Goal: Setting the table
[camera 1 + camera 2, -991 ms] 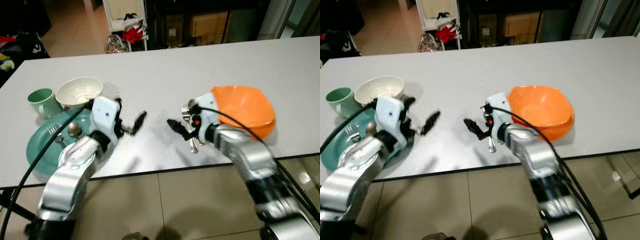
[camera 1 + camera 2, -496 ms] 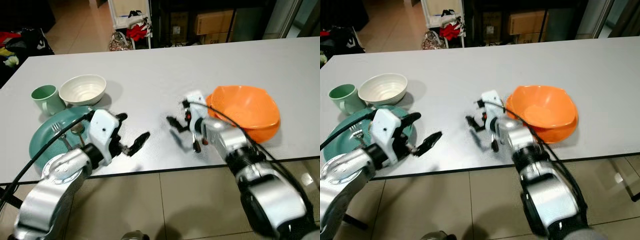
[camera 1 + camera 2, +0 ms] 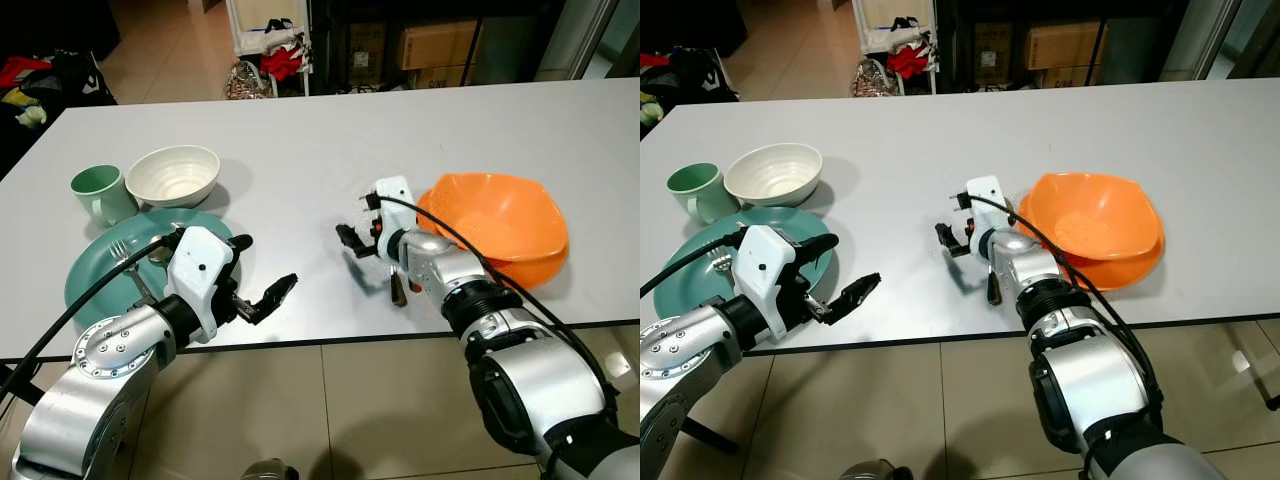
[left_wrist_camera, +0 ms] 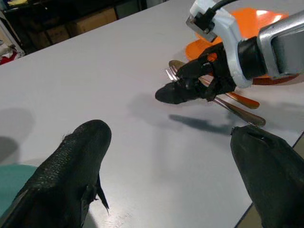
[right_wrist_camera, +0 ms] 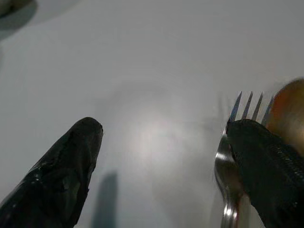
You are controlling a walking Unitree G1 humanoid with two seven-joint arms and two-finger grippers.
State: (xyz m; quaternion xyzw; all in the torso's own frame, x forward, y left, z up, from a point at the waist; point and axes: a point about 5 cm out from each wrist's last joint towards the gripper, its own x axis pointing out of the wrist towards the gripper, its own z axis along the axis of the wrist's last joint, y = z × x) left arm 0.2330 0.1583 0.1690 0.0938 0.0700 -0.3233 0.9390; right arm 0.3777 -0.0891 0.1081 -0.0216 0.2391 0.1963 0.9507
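Orange bowl (image 3: 497,226) is placed, with a fork (image 5: 228,156) and spoon (image 4: 240,100) lying just beside it. Your right gripper (image 3: 357,243) hovers there, spread wide, empty. Left gripper (image 3: 262,277) gapes empty too; the teal plate (image 3: 90,290), cup (image 3: 96,194) and white bowl (image 3: 173,175) look unplaced.

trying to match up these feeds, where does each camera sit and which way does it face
Left eye view: on the head, looking down at the white table; both silver arms show.
Right eye view: the head's other eye, same scene; orange bowl at the right.
Left wrist view: on the left wrist, looking between its open fingers across the table at the right gripper.
Right wrist view: on the right wrist, looking down at the fork.
Shared: fork and right gripper.
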